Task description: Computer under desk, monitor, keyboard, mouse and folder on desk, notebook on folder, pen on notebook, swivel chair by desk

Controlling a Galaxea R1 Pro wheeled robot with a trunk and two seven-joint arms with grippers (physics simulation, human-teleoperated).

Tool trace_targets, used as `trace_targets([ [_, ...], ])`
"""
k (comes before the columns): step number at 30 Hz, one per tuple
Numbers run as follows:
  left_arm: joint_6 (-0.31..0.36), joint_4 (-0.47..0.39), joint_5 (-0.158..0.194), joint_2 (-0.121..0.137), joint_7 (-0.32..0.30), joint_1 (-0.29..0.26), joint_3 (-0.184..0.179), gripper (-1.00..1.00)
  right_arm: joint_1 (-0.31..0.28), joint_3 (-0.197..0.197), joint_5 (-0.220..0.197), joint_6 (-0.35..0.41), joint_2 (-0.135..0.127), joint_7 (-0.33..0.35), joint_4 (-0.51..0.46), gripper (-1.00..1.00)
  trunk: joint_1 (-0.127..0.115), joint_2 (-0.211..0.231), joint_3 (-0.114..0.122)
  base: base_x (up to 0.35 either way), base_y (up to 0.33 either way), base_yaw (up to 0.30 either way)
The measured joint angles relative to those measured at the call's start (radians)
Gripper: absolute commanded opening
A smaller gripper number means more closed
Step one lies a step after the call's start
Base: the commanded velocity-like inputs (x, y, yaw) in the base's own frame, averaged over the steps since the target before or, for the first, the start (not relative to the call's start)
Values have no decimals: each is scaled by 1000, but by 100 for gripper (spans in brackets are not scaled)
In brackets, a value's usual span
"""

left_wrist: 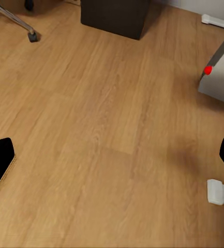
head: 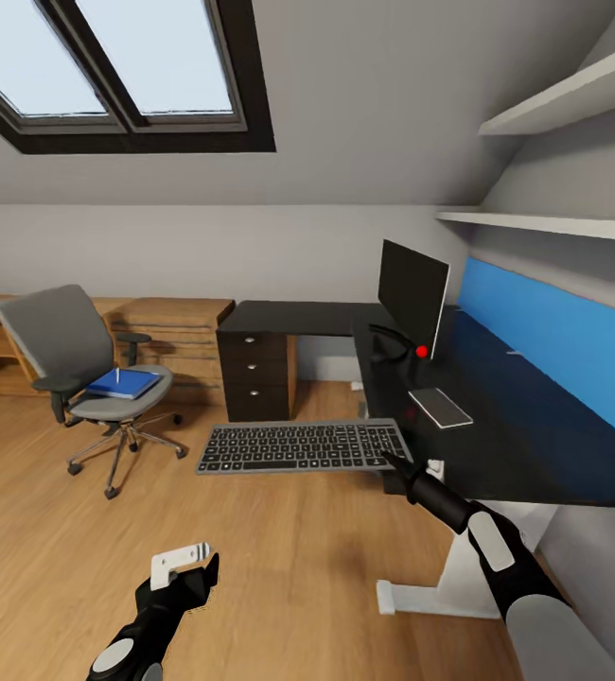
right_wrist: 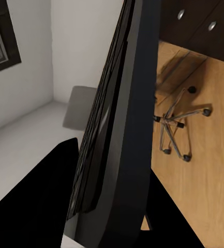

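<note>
The keyboard [right_wrist: 119, 124] runs edge-on through the frame, clamped between the right hand's dark fingers [right_wrist: 34, 201]. Beyond it, the swivel chair [right_wrist: 176, 124] stands on wood floor [right_wrist: 210, 170], near silver-knobbed drawers [right_wrist: 199, 23].

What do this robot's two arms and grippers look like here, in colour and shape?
The right arm is black, with light grey shells on forearm and upper arm, tapering to a slim black right gripper. The left gripper is black and blocky, with a white bracket-like plate on top, behind a grey-and-black wrist.
</note>
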Motion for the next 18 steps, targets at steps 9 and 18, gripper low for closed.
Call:
trace_targets([
  [9,-2,0,0,0,0,0,-1,100,0,0,4,-6,1,1,-1,-100,0,0,14,223,247,-15],
  [18,-6,1,0,0,0,0,-2,100,0,0,7,-7,1,1,-1,-100,0,0,23,304,134,-55],
])
